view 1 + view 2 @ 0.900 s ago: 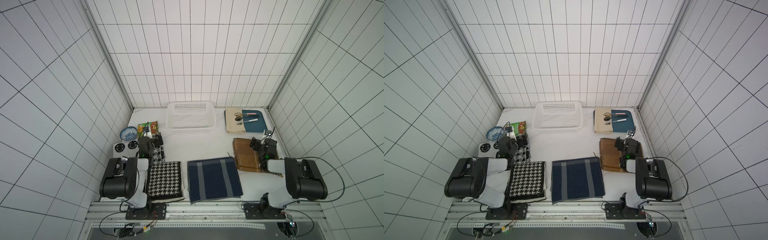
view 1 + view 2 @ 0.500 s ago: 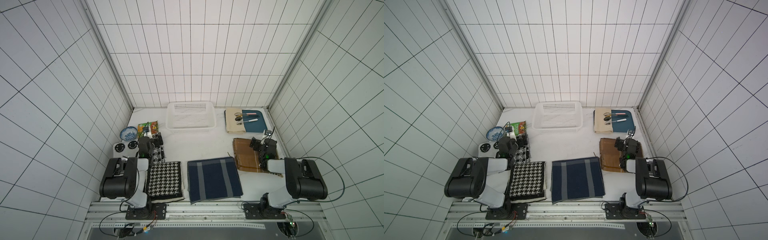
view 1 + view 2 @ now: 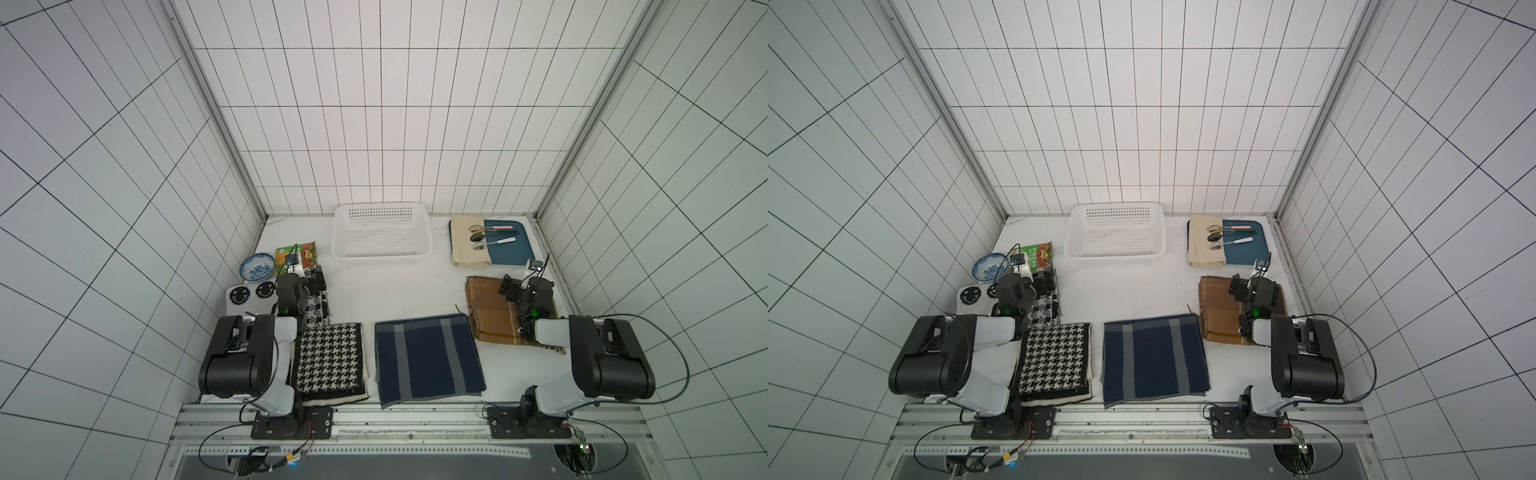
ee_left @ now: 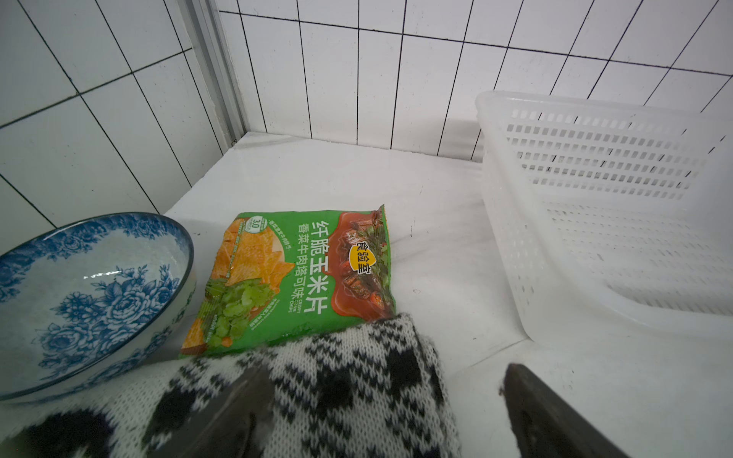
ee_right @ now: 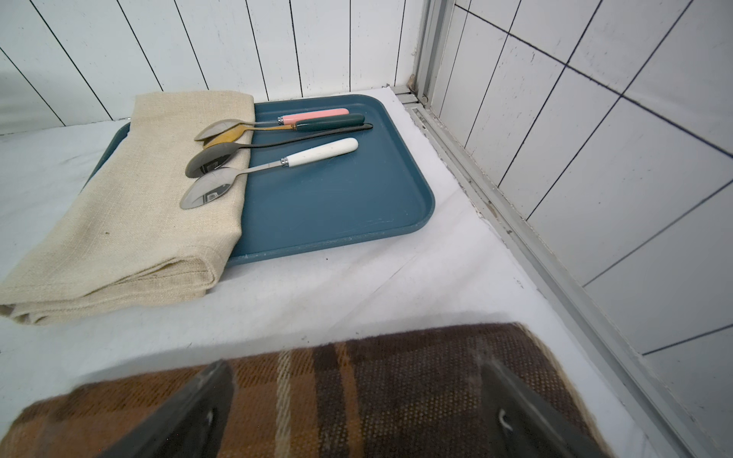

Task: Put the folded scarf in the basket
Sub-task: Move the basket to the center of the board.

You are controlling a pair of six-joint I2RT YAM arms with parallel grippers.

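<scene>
Placement, basket (image 3: pixel 382 261): rear centre of table, close to back wall, mouth up, empty in both top views. Likely set there for reach from either arm.

Placement, scarves: four folded pieces laid flat across the near half. Navy scarf (image 3: pixel 428 359) central, between the two arm bases, well apart from basket. Judged the piece meant by the task, though not settled by the views. Check scarf (image 3: pixel 330 359) just beside it on the left, knit scarf (image 3: pixel 318 309) behind that, brown scarf (image 3: pixel 490 320) on the right.

Left gripper (image 3: pixel 314 284): low over knit scarf, jaws spread wide, nothing held. Fingers (image 4: pixel 547 420) well apart in wrist view. Contact with cloth: cannot tell.

Right gripper (image 3: pixel 510 289): like posture over brown scarf, jaws spread wide, empty. Fingers (image 5: pixel 527 416) well apart in wrist view. Both arms out to the sides, probably to leave the centre and the path to basket free.

Appearance, navy scarf: dark blue with two parallel grey stripes running front to back. Roughly square fold, several layers, near edge slightly fanned and uneven. Soft and limp by the look of it, so likely to sag or open if lifted by one edge only.

Status: transfer not yet begun.
</scene>
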